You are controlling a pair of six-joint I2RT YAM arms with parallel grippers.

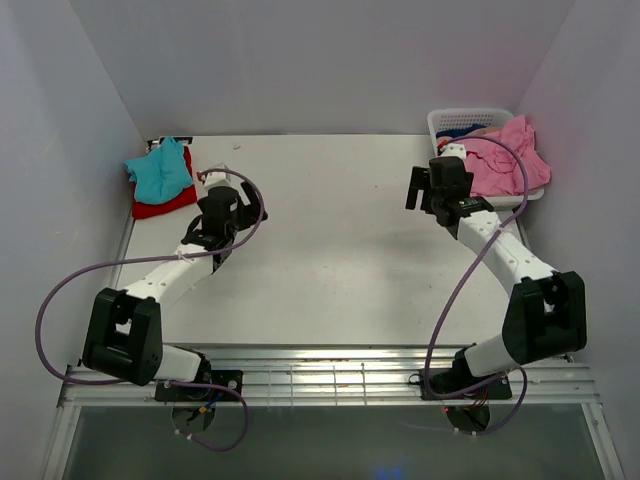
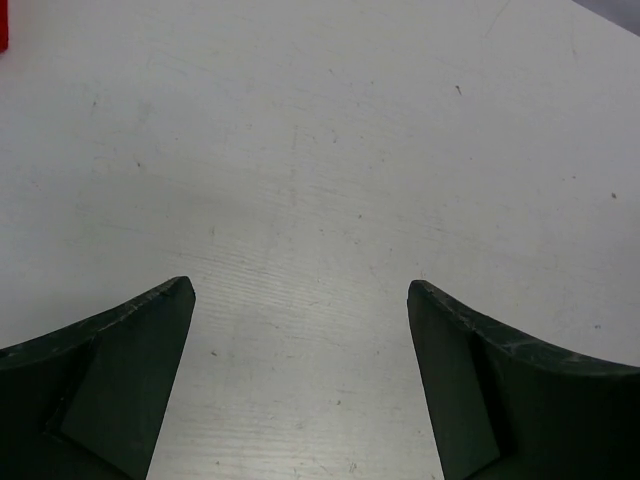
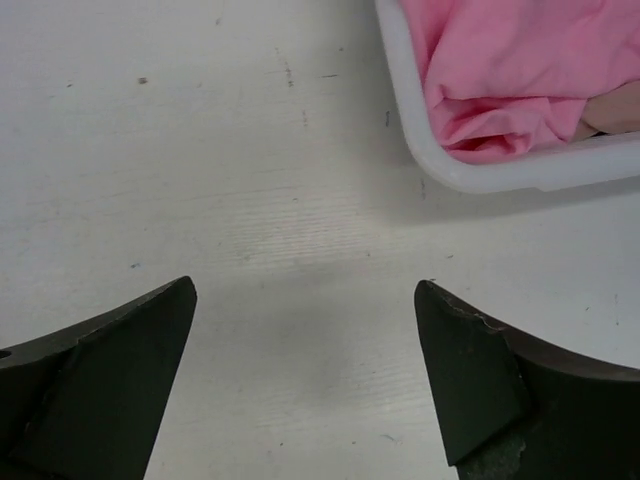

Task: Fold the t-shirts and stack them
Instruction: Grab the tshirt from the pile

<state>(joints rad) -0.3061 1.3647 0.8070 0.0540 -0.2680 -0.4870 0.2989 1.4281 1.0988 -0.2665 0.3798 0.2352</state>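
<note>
**Tabletop.** The flat white tabletop (image 1: 330,230) carried two groups of garments, one at each far corner.

**Left end effector.** The left end effector (image 2: 300,288) was open, its two dark fingers spread wide and empty above bare tabletop. It sat near the far-left garments without touching them.

**Right end effector.** The right end effector (image 3: 305,288) was likewise open and held nothing. It was positioned over bare tabletop just beside the near-left corner of the white plastic lattice basket (image 1: 470,114).

**Garments.**
- The bright pink cloth t-shirt (image 1: 505,160) lay crumpled in the basket, heaped above its rim and spilling over its right side.
- A dark blue cloth t-shirt (image 1: 462,130) showed at the far end of the basket.
- A dusty salmon-pink cloth t-shirt (image 3: 615,108) showed beside the pink one, inside the basket.
- A teal cloth t-shirt (image 1: 160,170) rested on top of a red cloth t-shirt (image 1: 165,205) at the far-left corner.
</note>
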